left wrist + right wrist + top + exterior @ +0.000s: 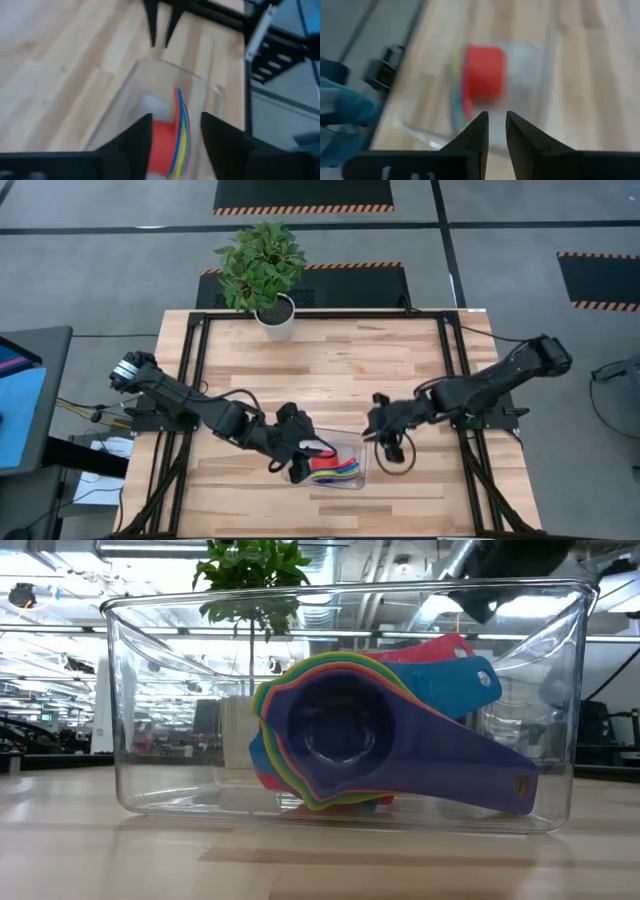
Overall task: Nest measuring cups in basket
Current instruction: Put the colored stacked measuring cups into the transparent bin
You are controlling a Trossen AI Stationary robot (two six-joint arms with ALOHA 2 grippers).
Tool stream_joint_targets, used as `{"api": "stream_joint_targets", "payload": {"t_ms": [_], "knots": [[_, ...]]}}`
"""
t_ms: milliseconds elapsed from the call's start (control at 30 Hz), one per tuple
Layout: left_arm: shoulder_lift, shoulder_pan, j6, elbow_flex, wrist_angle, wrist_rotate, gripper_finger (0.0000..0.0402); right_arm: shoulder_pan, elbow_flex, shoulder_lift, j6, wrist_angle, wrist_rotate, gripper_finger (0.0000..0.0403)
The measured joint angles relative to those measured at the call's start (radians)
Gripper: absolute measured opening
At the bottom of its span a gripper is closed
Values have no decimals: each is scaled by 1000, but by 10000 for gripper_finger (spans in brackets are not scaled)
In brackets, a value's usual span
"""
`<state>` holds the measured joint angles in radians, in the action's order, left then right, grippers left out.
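- We read the nesting as essentially finished: the measuring cups [345, 735] sit as one stack inside the basket [150, 710], tipped on its side, bowls fitted into one another and handles fanned toward the same end.
- In the low view the purple cup [400, 745] faces us at the front of the stack, with green, yellow and orange rims showing as thin bands around it, a light blue handle [455, 685] and a red one behind.
- From above, the basket [352, 442] lies near the table's front edge, at about six o'clock from the table's middle; the potted plant [265, 270] stands at eleven o'clock on the far edge.
- We see no cup lying loose on the table [330, 370] in any view, so nothing appears left to collect.
- The left gripper [300, 450] sits at the basket's nine o'clock end; its wrist view shows the fingers [137, 137] apart on either side of the stack's red cup [162, 142], and we cannot tell whether they touch it.
- The right gripper [385, 435] hovers just off the basket's three o'clock side, fingers [477, 130] nearly together with a narrow gap and nothing between them.
- What remains, in our judgement, is for both arms to reach into the basket to the cups.
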<state>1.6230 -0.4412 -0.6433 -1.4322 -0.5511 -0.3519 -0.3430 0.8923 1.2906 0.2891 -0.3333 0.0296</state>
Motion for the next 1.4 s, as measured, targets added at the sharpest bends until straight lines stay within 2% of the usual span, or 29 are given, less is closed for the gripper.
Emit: {"api": "stream_joint_targets", "payload": {"t_ms": [167,233,367,433,567,633,700,867,1100,1133,1400], "knots": [[0,0,22,0,-18,24,43,-62,2,96,-1,149,27,63],[0,2,17,0,-34,12,12,-68,20,124,15,174,47,51],[5,10,-60,0,-83,-22,14,-65,73,179,24,188,139,25],[30,9,45,-2,-56,9,9,-60,101,210,24,197,160,11],[110,-19,428,-1,-16,200,2,-60,161,302,31,195,153,13],[136,-20,495,0,-2,300,1,-61,197,348,55,172,151,18],[144,-14,493,0,25,344,0,-64,232,373,82,148,151,15],[146,-25,431,0,58,253,0,-76,290,417,80,58,157,7],[187,-33,382,0,125,164,0,-90,292,417,94,-42,156,7],[205,-34,376,-2,165,161,0,-91,293,417,95,-37,156,6],[272,-45,353,-20,183,186,0,-79,293,417,95,-32,155,13]]}}
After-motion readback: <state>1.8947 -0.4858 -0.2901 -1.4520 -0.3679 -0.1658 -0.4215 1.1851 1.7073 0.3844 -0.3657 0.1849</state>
